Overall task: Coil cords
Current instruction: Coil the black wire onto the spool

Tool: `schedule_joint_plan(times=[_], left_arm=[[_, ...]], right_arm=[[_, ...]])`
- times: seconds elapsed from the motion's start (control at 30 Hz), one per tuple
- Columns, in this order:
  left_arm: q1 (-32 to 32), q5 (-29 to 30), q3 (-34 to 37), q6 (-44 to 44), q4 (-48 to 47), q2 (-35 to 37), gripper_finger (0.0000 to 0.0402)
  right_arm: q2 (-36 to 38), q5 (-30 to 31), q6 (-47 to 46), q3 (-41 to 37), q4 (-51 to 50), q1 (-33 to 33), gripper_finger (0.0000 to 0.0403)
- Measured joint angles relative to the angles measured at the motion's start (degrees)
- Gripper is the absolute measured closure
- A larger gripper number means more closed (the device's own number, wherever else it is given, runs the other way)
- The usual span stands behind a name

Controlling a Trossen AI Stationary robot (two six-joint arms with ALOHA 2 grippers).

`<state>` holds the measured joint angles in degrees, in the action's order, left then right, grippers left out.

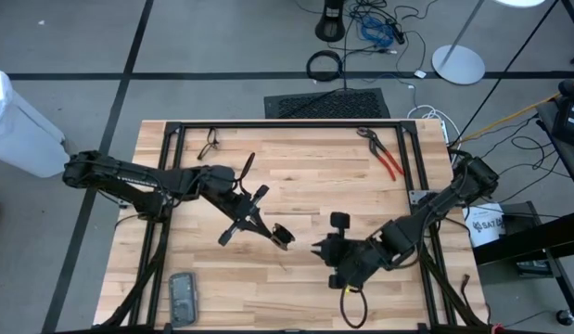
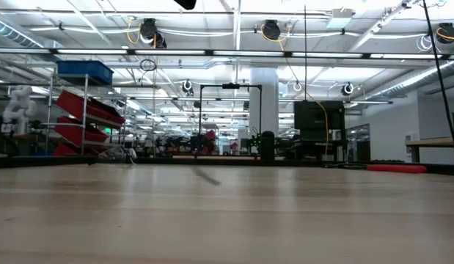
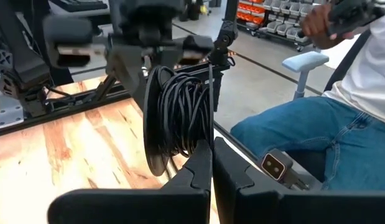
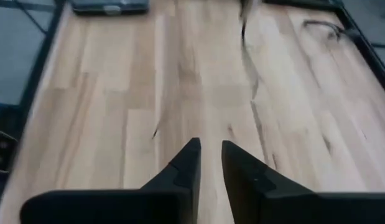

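The black cord (image 3: 180, 112) is wound into a thick coil of several turns against a dark round disc (image 3: 153, 124). It stands on edge just beyond my left gripper (image 3: 212, 155), which is shut on it above the table's middle (image 1: 283, 236). My right gripper (image 4: 211, 152) hovers close by toward the table's right (image 1: 317, 249), slanting down at bare wood. Its fingers stand a narrow gap apart with nothing between them. In the left wrist view its hand (image 3: 142, 31) shows behind the coil. The low view shows neither gripper, only a dark bit of the held coil at its top edge. My left gripper pinches the coil's edge nearest to it (image 3: 201, 144) between its two fingertips, holding the thin rim of a disc. The fingers come roughly level from the table's left. The coil stands upright beyond the fingertips, lifted clear of the table.
Red-handled pliers (image 1: 387, 160) lie at the far right, and a dark flat device (image 1: 183, 297) lies near the front left corner. A small dark wire shape (image 1: 210, 144) lies at the far left. A seated person in jeans (image 3: 304, 137) is beyond the table's edge.
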<state>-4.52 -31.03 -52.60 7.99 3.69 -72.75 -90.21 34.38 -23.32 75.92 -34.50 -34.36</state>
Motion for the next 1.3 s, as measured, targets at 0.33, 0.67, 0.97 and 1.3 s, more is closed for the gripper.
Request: schedule_joint_plan(times=[0.33, 0.67, 0.97, 1.3], left_arm=[[0.0, 0.0, 0.0, -0.1, 0.1, 0.0, 0.0400], [0.0, 0.4, 0.0, -0.1, 0.3, 0.0, 0.0400], [0.0, 1.1, 0.0, 0.0, 0.3, 0.0, 0.0400], [0.0, 1.2, 0.0, 0.3, 0.3, 0.0, 0.0400]], right_arm=[[-0.4, 9.1, -8.0, -20.0, 31.0, -2.3, 0.0337], [-10.2, 13.7, -5.0, -30.4, 61.8, -0.2, 0.0336], [-19.1, 13.6, -2.7, -28.3, 71.9, 3.1, 0.0336], [-23.4, 14.2, -4.3, -23.9, 72.0, 5.3, 0.0336]])
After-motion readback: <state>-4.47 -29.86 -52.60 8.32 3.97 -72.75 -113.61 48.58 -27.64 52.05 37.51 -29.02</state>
